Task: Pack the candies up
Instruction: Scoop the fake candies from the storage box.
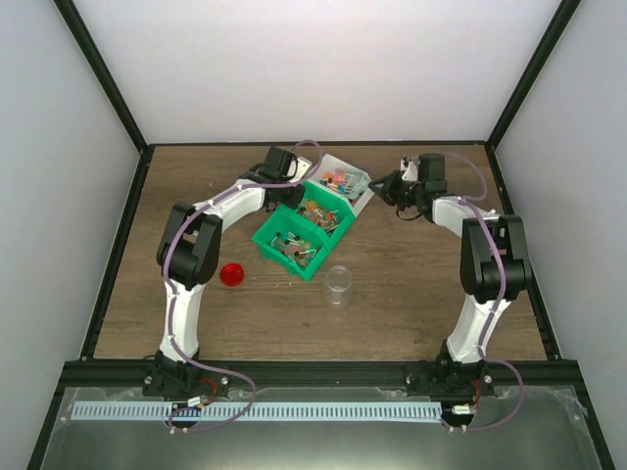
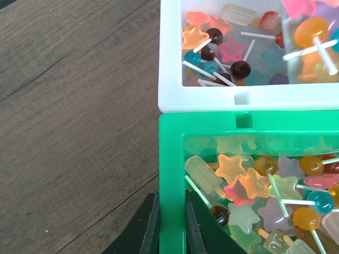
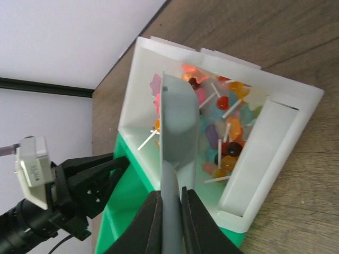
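Both pinching: right gripper point(image 3: 170, 209) on scoop point(image 3: 175, 132) handle, left gripper point(image 2: 171, 211) on green bin point(image 2: 170, 159) wall. Head sits among candies point(image 3: 228, 124) in white bin point(image 3: 259, 148); best lift level, carry to jar point(image 1: 338, 284) at bin's 6 o'clock.

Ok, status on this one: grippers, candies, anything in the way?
Left gripper shut on green bin wall. Right gripper shut on scoop, head in white bin among candies. Jar looks empty; nothing blocking.

candies point(image 1: 340, 180) in white bin point(image 1: 357, 202)
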Action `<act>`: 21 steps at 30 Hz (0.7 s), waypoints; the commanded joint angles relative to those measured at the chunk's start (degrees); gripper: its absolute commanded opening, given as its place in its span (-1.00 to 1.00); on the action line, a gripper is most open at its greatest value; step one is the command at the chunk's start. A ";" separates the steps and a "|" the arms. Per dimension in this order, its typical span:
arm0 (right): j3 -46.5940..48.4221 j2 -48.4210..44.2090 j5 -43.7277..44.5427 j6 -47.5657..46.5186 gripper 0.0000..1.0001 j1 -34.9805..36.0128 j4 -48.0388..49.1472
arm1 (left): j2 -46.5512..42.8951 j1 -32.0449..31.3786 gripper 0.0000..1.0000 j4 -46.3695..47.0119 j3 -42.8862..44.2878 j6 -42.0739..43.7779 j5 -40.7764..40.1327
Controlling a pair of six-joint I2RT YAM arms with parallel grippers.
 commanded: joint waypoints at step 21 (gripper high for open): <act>-1.05 -2.92 -11.37 3.40 -0.99 -3.51 0.51 | 3.96 -0.57 -0.92 -2.14 -1.74 -0.27 -1.47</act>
